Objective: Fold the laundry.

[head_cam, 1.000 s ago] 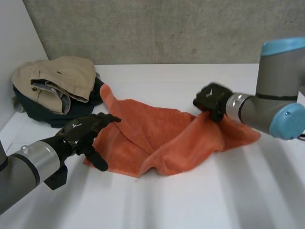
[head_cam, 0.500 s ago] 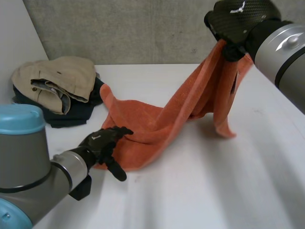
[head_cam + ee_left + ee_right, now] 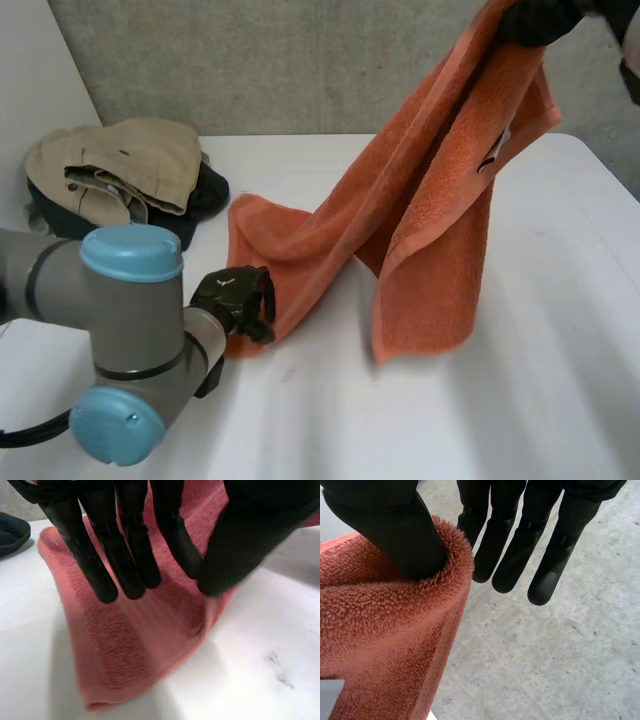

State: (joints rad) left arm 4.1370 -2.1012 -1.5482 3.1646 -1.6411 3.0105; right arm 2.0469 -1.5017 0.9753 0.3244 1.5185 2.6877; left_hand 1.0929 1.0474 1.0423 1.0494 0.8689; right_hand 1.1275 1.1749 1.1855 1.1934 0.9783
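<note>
High above the table's right side, the orange terry towel (image 3: 440,200) hangs from the right hand (image 3: 540,18). From there it drops in two parts. One long fold hangs free with its lower hem close over the white table (image 3: 560,400). The other slopes down to the left, and its end lies flat on the tabletop.

In the right wrist view the thumb of the right hand (image 3: 385,530) presses into the towel's (image 3: 380,645) top edge, which curls round it. That thumb pinches the cloth against the hand, while the fingers (image 3: 500,545) reach out straight and bare beside it.

The left hand (image 3: 235,298) rests at the towel's low corner on the table, touching its near edge. In the left wrist view its fingers (image 3: 120,545) are bent towards the thumb above the flat end of the towel (image 3: 130,645). The thumb and forefinger close on the cloth's edge. The left arm's light-blue caps are to the left of that hand.

At the table's far left corner, close beside the towel, lies a pile of clothes: a tan garment (image 3: 120,165) on top of a dark navy one (image 3: 195,195). A grey concrete wall (image 3: 300,60) stands behind the table.
</note>
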